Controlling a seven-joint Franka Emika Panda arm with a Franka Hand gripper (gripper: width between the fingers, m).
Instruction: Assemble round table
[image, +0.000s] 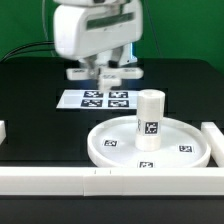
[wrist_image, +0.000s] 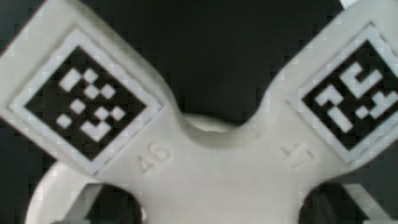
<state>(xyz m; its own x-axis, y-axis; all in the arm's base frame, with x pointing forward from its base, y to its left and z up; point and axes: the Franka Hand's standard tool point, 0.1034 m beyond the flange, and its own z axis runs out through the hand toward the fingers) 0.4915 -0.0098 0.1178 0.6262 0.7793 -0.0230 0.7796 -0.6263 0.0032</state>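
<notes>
Black table (image: 40, 100) fills the exterior view, with a green backdrop (image: 20, 25) behind it. White bars lie along the table's near edge (image: 60, 180) and at the exterior view's right (image: 212, 140). The marker board (image: 95, 100) lies flat near the middle. The disc (image: 105, 150) rests on the table in front of the board, toward the exterior view's right, rim up, with tags on its floor. The leg (image: 148, 118) stands upright on the disc near its centre, one tag facing the camera. The gripper (image: 103, 66) is above the table by the board, well apart from the disc, and holds the lifted foot (image: 80, 73), which shows as a white shape right under it. In the wrist view the foot (wrist_image: 205, 150) fills the picture: two arms spread from its hub, each with a tag, over dark table. The fingers show at the bottom there, on both sides of the hub, and are small in the exterior view; the jaws are clamped on the foot, and it does not touch the table.
</notes>
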